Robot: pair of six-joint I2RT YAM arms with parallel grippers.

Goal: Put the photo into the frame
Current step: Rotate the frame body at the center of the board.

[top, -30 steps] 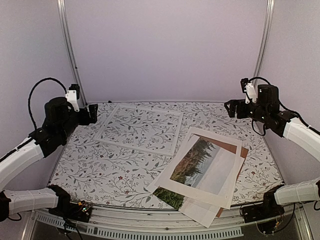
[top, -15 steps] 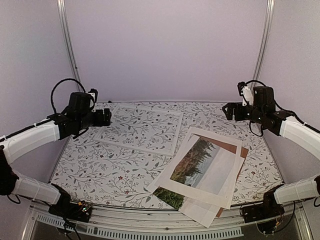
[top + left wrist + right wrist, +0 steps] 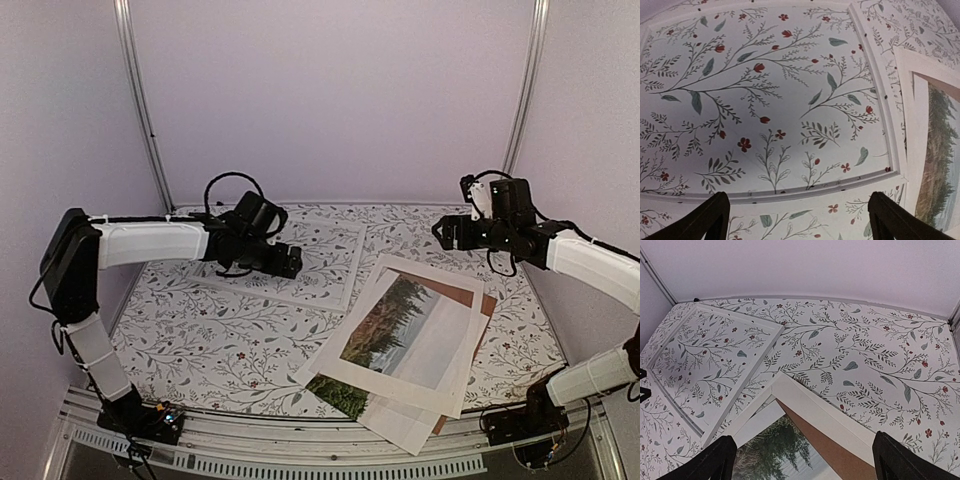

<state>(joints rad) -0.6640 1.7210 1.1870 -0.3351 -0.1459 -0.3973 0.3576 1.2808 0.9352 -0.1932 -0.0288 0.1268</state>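
From above, we saw the frame (image 3: 325, 262) lying flat on the far left of the floral desk (image 3: 200, 345). Its long axis seemed to run left to right, a little skewed. The left claw (image 3: 293, 268) hung over the frame's near side, pointing right. The photo (image 3: 395, 325) lay in a loose stack at the near right, under a white mat (image 3: 367, 300) and showing through its window. A brown board (image 3: 448, 290) peeked out at the far end. The stack's long axis ran from near left to far right. The photo's conifers and hillside lay along its left side and the pale sky along its right. The right claw (image 3: 442, 235) hovered past the stack's far corner, pointing left.

In the left wrist view, the two fingers (image 3: 710, 220) stood wide apart with nothing between them, so the claw was released. The frame filled most of the view. The mat's edge and a strip of the photo lay just beside its right border; we could not tell whether they touched.

In the right wrist view, the fingers (image 3: 715, 460) were likewise spread and empty. The frame lay to the left, and the corner of the stack lay below centre.
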